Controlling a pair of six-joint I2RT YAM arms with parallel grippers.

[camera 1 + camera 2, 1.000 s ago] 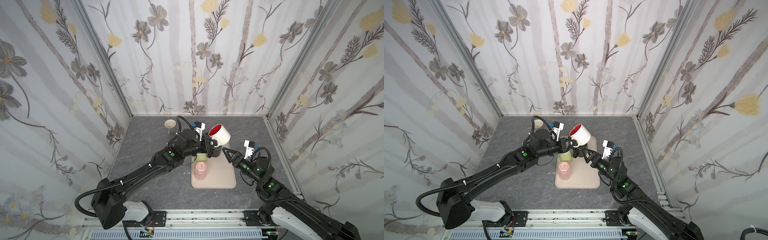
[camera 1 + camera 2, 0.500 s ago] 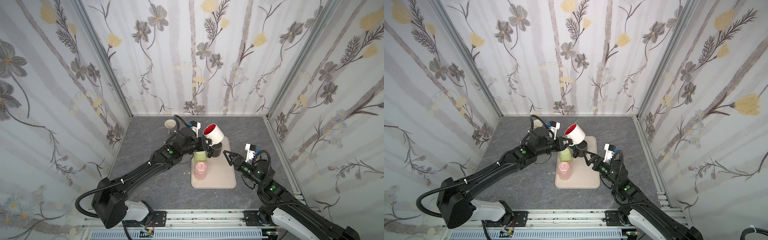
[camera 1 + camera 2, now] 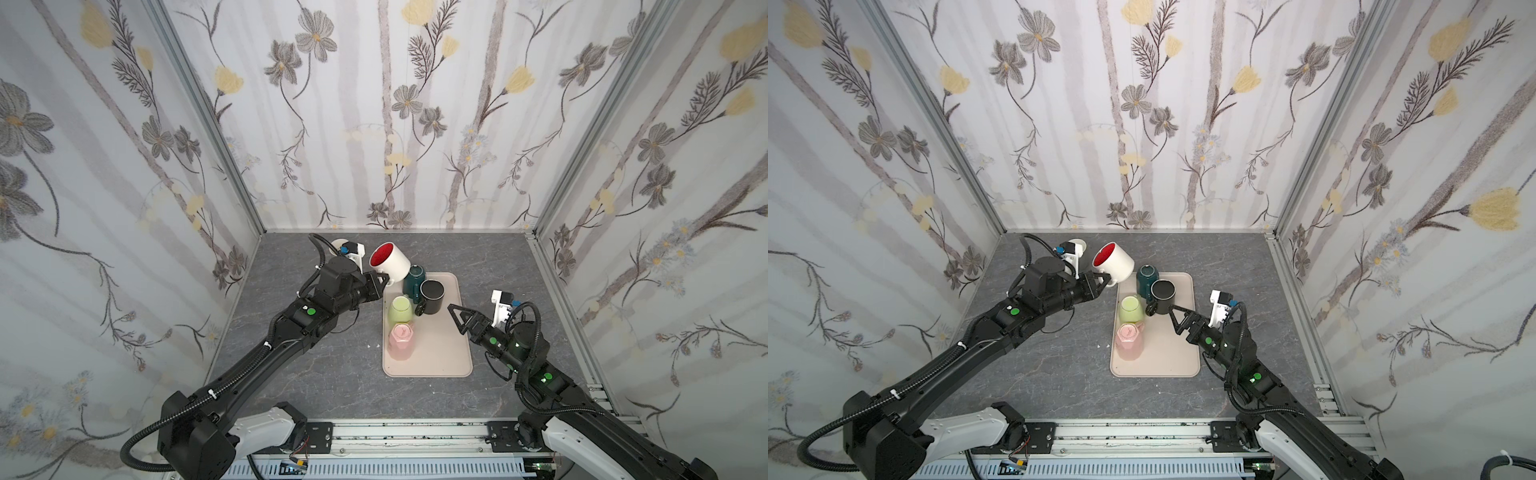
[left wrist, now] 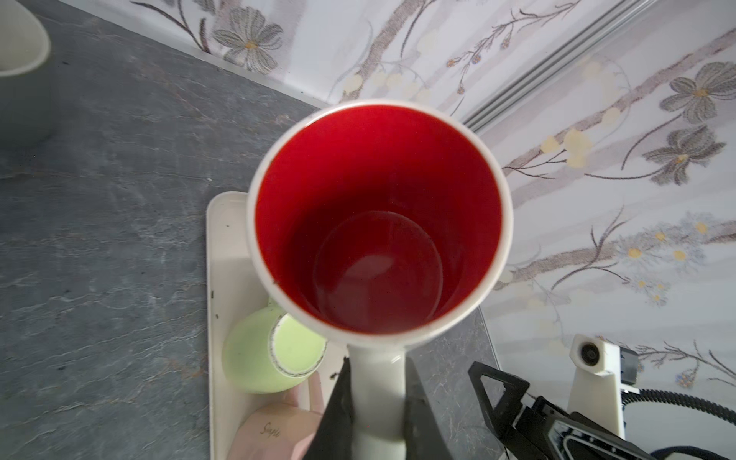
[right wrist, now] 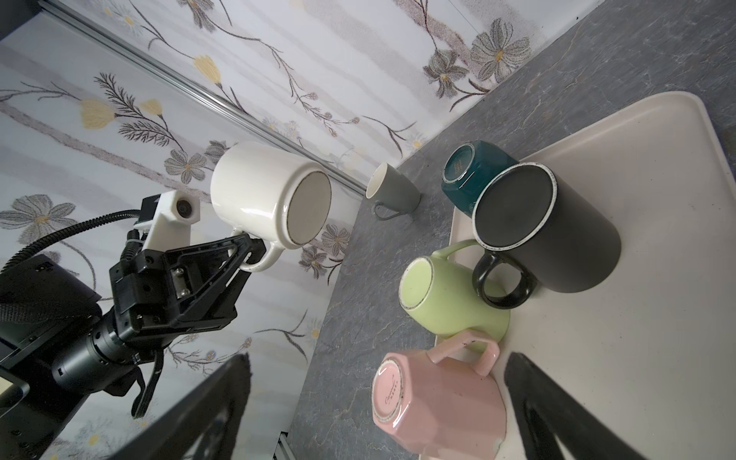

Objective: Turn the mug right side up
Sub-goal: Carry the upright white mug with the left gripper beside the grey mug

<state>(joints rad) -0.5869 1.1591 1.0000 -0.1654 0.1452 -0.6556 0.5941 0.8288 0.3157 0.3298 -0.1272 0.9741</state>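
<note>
A white mug (image 3: pixel 390 262) (image 3: pixel 1115 259) with a red inside hangs in the air just past the tray's back left corner. It is tilted, with its mouth up and to the left. In the left wrist view the mug (image 4: pixel 378 215) shows its red inside. In the right wrist view the mug (image 5: pixel 271 195) shows its base. My left gripper (image 3: pixel 380 282) (image 3: pixel 1100 286) (image 4: pixel 378 378) (image 5: pixel 251 247) is shut on its handle. My right gripper (image 3: pixel 457 318) (image 3: pixel 1177 320) (image 5: pixel 374 398) hovers open and empty over the tray's right half.
On the beige tray (image 3: pixel 440 357) (image 3: pixel 1167 357) stand upside-down mugs: teal (image 3: pixel 413 280), black (image 3: pixel 432 297), green (image 3: pixel 400 310) and pink (image 3: pixel 401 340). A grey mug (image 5: pixel 394 191) stands upright at the back left, partly hidden behind my left wrist in both top views.
My left gripper has carried the white mug to the left, off the tray's middle. My right gripper has opened wider and drawn back a little toward the front.
</note>
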